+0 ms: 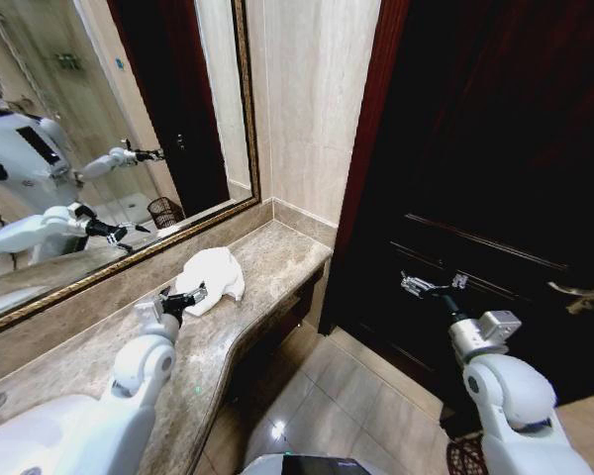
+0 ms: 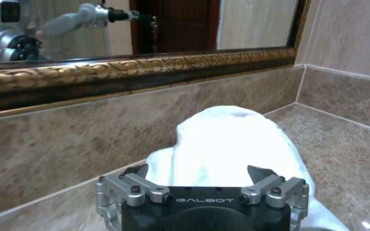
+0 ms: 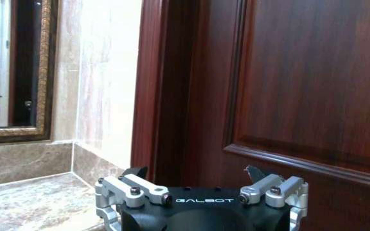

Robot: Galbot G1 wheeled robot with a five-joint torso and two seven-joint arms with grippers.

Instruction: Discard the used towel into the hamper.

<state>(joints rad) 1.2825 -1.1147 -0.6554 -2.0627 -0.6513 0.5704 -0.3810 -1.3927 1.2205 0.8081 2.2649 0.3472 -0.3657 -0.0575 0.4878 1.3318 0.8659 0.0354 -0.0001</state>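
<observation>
The hamper point(image 1: 467, 455), a dark openwork basket, sits on the floor at the lower right of the head view, half hidden behind the right arm; its contents cannot be made out. A crumpled white towel point(image 1: 214, 276) lies mid-frame on the marble tabletop point(image 1: 267, 259), below the gilt-framed mirror point(image 1: 99, 119). The left tool point(image 1: 189, 297) is at the towel's near edge, fingers spread apart. The right tool point(image 1: 412, 285) hangs open before the dark wooden door point(image 1: 495, 148), centre right.

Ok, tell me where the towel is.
In the head view the towel lies crumpled on the counter near its far end, below the mirror, with the left gripper right at its near edge.
</observation>
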